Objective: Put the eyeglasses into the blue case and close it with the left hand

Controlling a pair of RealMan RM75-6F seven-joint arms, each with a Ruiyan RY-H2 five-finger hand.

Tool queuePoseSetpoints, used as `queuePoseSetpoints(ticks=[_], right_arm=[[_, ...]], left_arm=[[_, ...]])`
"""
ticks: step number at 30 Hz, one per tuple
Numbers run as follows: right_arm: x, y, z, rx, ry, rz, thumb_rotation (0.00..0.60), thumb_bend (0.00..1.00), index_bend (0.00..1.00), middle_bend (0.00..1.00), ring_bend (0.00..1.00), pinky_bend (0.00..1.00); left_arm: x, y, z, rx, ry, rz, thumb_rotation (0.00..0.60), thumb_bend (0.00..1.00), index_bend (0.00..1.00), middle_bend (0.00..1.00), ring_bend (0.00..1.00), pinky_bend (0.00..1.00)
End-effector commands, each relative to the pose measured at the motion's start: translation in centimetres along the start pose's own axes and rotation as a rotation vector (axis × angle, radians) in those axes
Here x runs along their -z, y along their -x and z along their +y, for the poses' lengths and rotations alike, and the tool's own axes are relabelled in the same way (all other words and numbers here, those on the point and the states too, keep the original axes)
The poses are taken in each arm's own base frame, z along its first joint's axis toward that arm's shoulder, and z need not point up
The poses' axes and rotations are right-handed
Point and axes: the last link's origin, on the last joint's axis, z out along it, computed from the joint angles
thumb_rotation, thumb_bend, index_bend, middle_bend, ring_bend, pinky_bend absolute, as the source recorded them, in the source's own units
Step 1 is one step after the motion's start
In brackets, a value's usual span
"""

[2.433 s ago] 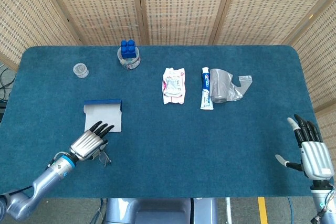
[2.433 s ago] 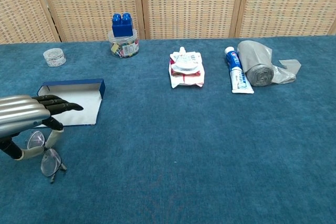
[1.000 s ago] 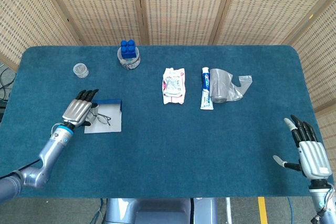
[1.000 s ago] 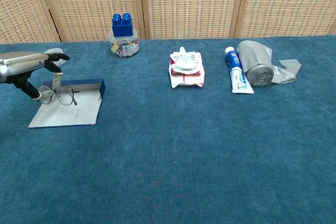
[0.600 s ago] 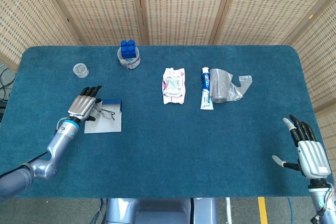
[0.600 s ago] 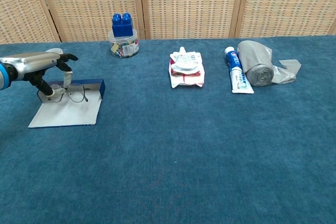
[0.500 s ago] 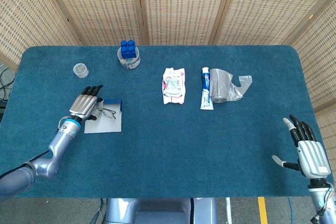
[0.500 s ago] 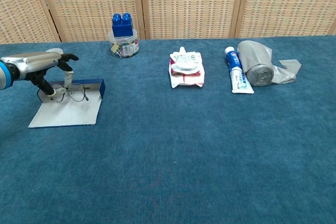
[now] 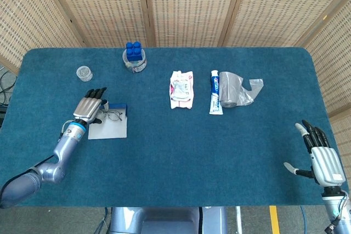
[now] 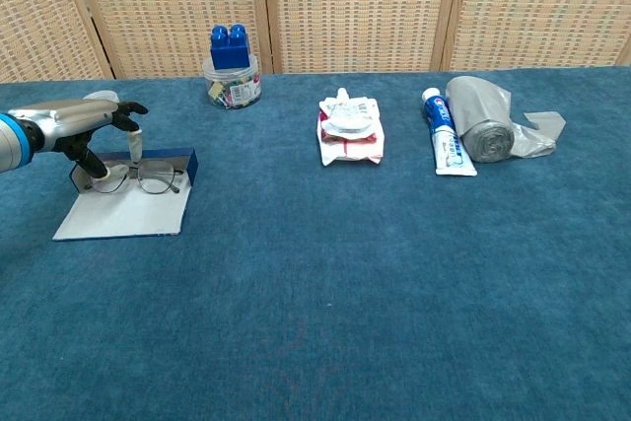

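Glasses: the eyeglasses (image 10: 145, 176) sat at the far end of the open blue case (image 10: 128, 206), lenses upright against its blue back wall, apparently placed there so the flap could fold over them.
Case: lay open on the counter (image 10: 394, 273), pale inner flap spread toward the robot, not yet closed.
Left hand: the left hand (image 10: 87, 121) hovered over the glasses' left side, thumb and a finger reaching down to the frame; whether it pinched the frame or only touched it could not be told.
Right hand: the right hand (image 9: 322, 154) hovered above the counter's near right edge, fingers apart, holding nothing, well away because the task is the left hand's.
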Motion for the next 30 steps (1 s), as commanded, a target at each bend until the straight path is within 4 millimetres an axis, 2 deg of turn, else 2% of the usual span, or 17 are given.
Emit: queuePoseSetpoints(ticks=[1,4,10,12,16,18,20,25,30], right_arm=[[0.0,0.0,0.0,0.0,-0.001,0.0,0.6,0.0,0.0,0.0,0.0,0.0],[0.0,0.0,0.0,-0.001,-0.001,0.0,0.6,0.0,0.0,0.0,0.0,0.0],[0.0,0.0,0.0,-0.004,-0.001,0.001,0.6,0.0,0.0,0.0,0.0,0.0],[0.0,0.0,0.0,-0.006,0.0,0.0,0.6,0.0,0.0,0.0,0.0,0.0],[0.0,0.0,0.0,-0.012,0.0,-0.002,0.6,0.0,0.0,0.0,0.0,0.0],[0.1,0.0,0.0,-0.013,-0.001,-0.002,0.6,0.0,0.0,0.0,0.0,0.0],[0.1,0.0,0.0,-0.016,-0.002,-0.003,0.6,0.0,0.0,0.0,0.0,0.0],[0.0,0.0,0.0,-0.02,-0.004,-0.003,0.6,0.0,0.0,0.0,0.0,0.0],[0.1,0.0,-0.1,-0.021,-0.008,-0.002,0.6,0.0,0.0,0.0,0.0,0.0]], left_arm=[[0.4,-0.2,-0.1,0.006,0.013,0.015,0.6,0.39,0.11,0.0,0.0,0.0],[0.6,-0.4,-0.3,0.002,0.016,0.02,0.6,0.39,0.02,0.0,0.0,0.0],[1.1,-0.8,-0.4,0.032,0.021,0.038,0.6,0.36,0.0,0.0,0.0,0.0],[1.6,-1.2,-0.4,0.046,0.033,0.053,0.6,0.32,0.0,0.0,0.0,0.0],[4.1,-1.2,-1.5,0.038,0.037,0.052,0.6,0.17,0.0,0.0,0.0,0.0],[5.2,-1.2,-1.8,0.043,0.035,0.046,0.6,0.07,0.0,0.0,0.0,0.0],[6.6,-1.0,-2.0,0.057,0.039,0.048,0.6,0.01,0.0,0.0,0.0,0.0],[9.4,-0.3,-1.9,0.098,0.041,0.119,0.6,0.0,0.0,0.0,0.0,0.0],[10.9,1.3,-1.1,0.137,0.042,0.155,0.6,0.02,0.0,0.0,0.0,0.0]])
